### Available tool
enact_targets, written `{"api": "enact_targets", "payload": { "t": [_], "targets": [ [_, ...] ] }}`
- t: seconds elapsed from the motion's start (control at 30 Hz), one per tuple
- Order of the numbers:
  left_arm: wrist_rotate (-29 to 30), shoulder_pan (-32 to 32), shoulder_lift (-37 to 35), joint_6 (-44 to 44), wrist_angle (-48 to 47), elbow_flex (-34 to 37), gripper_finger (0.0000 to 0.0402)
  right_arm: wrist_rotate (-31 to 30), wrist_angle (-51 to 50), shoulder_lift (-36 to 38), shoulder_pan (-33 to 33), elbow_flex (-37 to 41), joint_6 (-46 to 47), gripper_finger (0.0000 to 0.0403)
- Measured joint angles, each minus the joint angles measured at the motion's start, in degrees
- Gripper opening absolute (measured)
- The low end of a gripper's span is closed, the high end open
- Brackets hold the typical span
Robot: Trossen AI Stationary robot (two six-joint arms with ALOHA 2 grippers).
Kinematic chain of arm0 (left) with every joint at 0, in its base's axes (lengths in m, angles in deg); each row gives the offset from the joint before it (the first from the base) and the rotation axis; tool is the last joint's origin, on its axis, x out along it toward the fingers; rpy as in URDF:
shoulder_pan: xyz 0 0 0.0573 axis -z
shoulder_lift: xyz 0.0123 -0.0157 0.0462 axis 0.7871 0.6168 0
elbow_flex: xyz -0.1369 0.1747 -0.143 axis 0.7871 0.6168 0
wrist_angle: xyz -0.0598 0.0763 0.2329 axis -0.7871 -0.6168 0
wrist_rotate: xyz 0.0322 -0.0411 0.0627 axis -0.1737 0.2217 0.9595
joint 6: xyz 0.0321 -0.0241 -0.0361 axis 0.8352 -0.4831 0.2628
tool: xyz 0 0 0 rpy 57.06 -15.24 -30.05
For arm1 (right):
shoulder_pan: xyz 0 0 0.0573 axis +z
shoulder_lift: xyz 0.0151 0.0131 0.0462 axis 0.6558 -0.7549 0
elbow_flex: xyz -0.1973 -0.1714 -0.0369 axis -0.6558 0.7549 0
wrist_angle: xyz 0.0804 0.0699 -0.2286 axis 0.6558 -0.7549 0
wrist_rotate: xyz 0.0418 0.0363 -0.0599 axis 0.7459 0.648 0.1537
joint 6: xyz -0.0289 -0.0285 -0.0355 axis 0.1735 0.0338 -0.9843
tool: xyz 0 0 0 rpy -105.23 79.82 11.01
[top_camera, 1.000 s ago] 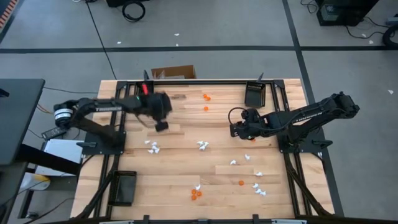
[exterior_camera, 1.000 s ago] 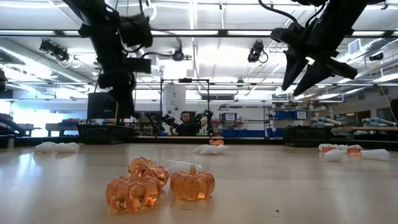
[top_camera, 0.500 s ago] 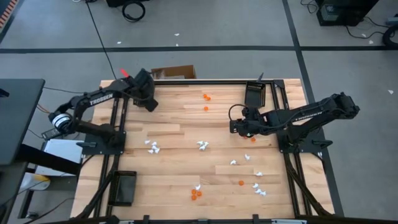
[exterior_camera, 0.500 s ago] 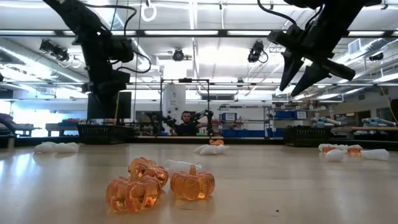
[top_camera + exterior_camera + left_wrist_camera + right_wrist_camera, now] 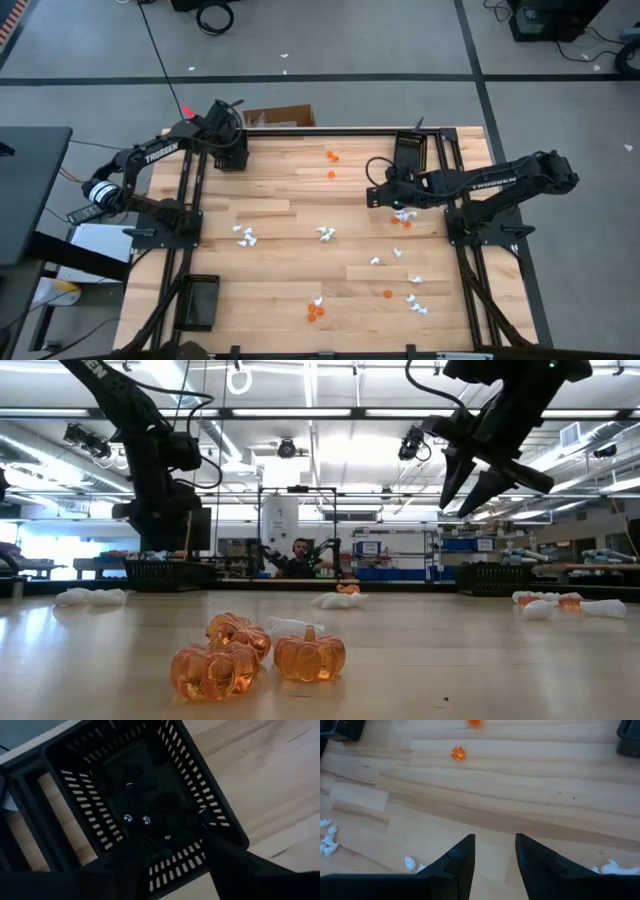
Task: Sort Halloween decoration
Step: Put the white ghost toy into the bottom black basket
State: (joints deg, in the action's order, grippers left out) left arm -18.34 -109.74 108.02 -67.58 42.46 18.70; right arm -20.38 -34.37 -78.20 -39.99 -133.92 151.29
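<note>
Low view shows ribbed, glossy orange pumpkins (image 5: 258,652); left wrist view shows a slotted black basket (image 5: 220,822) under the open left end effector (image 5: 167,865); right end effector (image 5: 494,851) open over wood-plank surface (image 5: 520,795).

Lighting: even, bright overhead light on the table (image 5: 300,240) in the high view, shadows short and soft; in the low view, ceiling strip lights (image 5: 330,412) glare white and both arms read as dark silhouettes against them. Focus: low view sharp on the near orange pumpkins (image 5: 255,655), which glow translucent, with the room behind softer. Left wrist view dim inside the black tray (image 5: 145,805), slightly blurred; right wrist view evenly lit, with dark fingers (image 5: 460,862) showing soft edges.
</note>
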Motion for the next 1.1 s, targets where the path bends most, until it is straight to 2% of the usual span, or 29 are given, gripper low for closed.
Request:
{"api": "enact_targets", "payload": {
  "t": [0.2,0.27,0.37,0.47,0.6,0.83,1.0,1.1],
  "targets": [
    [-0.7,2.1,0.0,-6.2,0.0,0.0,0.0223,0.1,1.2,0.0,-0.1,0.0,-2.4,0.0147],
    [-5.4,2.8,0.0,-6.6,0.7,0.0,0.0223,1.6,1.2,0.0,-0.1,0.0,-3.4,0.0147],
    [-13.9,4.1,0.0,-8.0,0.8,0.0,0.0222,6.9,1.1,0.0,-1.0,0.0,-6.7,0.0147],
    [-19.0,7.1,-0.1,-9.2,1.2,0.0,0.0213,11.6,-0.3,0.0,-2.3,0.0,-10.3,0.0147],
    [-20.2,13.1,-1.2,-12.7,4.0,0.0,0.0194,14.6,-2.6,0.0,-3.5,0.0,-12.7,0.0147],
    [-20.2,25.8,-3.1,-23.7,17.8,0.0,0.0174,11.5,-3.0,0.0,-4.9,1.3,-12.2,0.0147],
    [-20.3,32.6,-3.1,-26.3,25.7,-0.1,0.0161,15.6,4.3,0.0,-6.0,3.2,-11.6,0.0147],
    [-20.7,35.2,-4.8,-25.7,25.0,0.0,0.0148,17.3,10.8,0.0,-5.8,3.6,-10.4,0.0147]
  ]
}}
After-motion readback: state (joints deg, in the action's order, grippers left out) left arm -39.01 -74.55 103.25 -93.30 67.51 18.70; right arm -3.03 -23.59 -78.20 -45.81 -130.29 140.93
